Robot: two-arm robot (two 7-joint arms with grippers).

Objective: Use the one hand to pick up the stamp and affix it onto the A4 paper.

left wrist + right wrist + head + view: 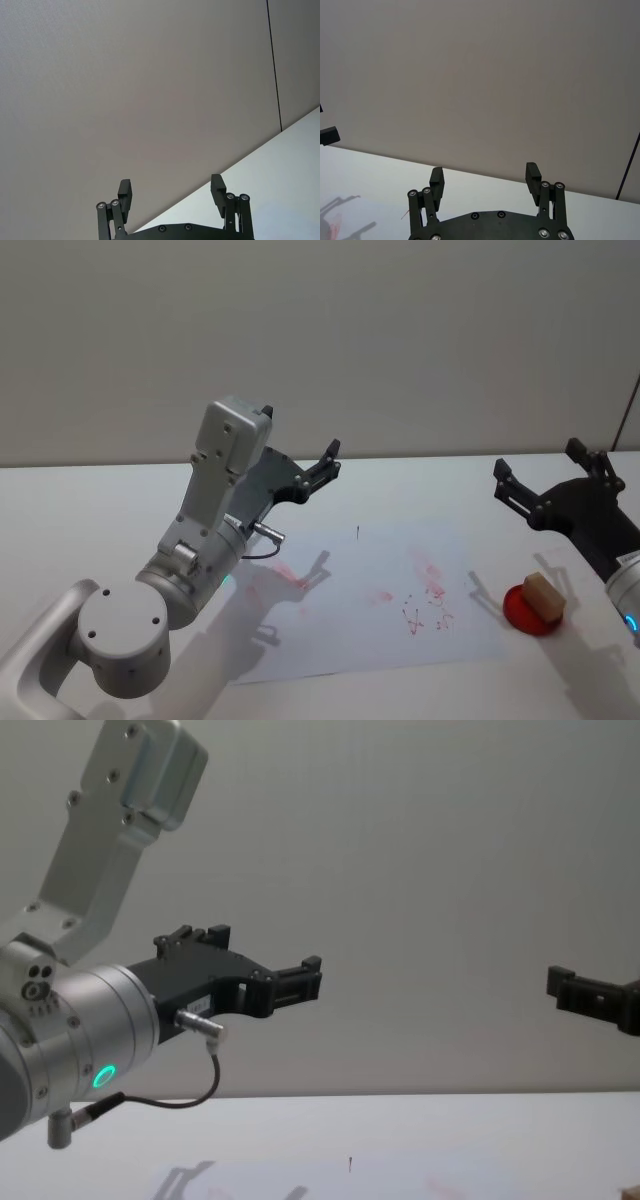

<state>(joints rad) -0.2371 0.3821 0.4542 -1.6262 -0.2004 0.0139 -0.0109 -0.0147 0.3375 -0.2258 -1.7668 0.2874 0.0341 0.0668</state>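
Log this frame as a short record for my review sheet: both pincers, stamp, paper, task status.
left pincer: open, empty, raised above the table
right pincer: open, empty, raised on the stamp's side
stamp: resting on a red round pad, beside the paper's right edge
A4 paper: flat on the table, red smudges on it
status: stamp not yet picked up

The left pincer hangs raised with its jaws spread wide, pointing forward and slightly rightward from the bent silver left arm, whose wrist glows green, while the right pincer is likewise raised, angled leftward, jaws apart, gripping nothing.
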